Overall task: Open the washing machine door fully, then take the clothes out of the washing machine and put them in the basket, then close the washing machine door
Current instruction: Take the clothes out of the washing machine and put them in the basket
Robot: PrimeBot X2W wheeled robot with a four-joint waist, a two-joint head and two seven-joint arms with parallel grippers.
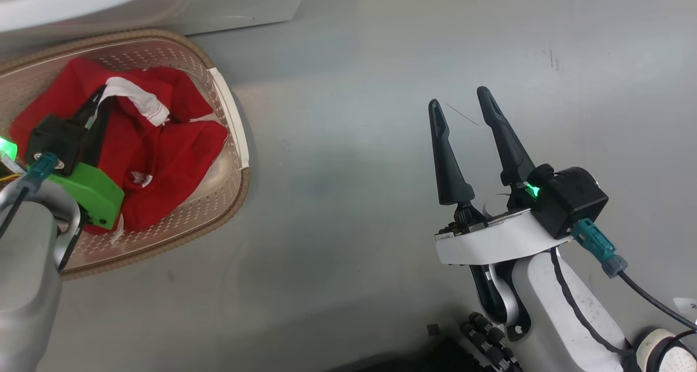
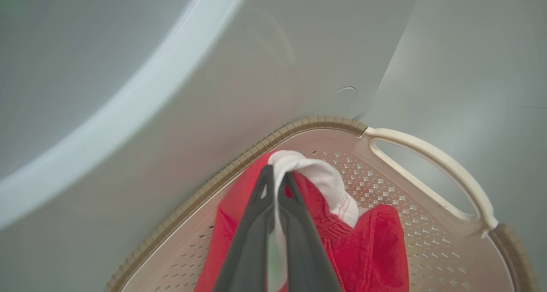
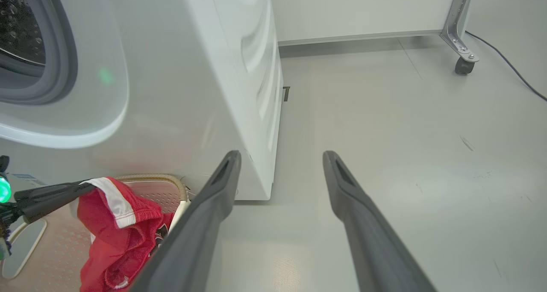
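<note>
- The clothes (image 1: 174,154) lie in the basket (image 1: 243,189) at the left of the head view; a small white mark on the red fabric is too small to read.
- The left tool (image 2: 277,172) is pinched on the clothes' white trim.
- The right tool (image 1: 459,99) stands wide and holds nothing, over the floor (image 1: 354,197) at lower right.
- The right wrist view adds the washing machine (image 3: 192,69), with its gasket and drum at upper left.

The basket (image 1: 231,121) runs off the head view's left edge, and the left forearm (image 1: 27,285) covers its near corner. The washing machine (image 1: 245,1) is just a sliver along the top there, and the right wrist view's left edge chops its drum (image 3: 21,22). In the left wrist view its front is a blurry smear. The little white mark (image 1: 140,178) on the clothes (image 1: 179,148) is too small to read.
</note>
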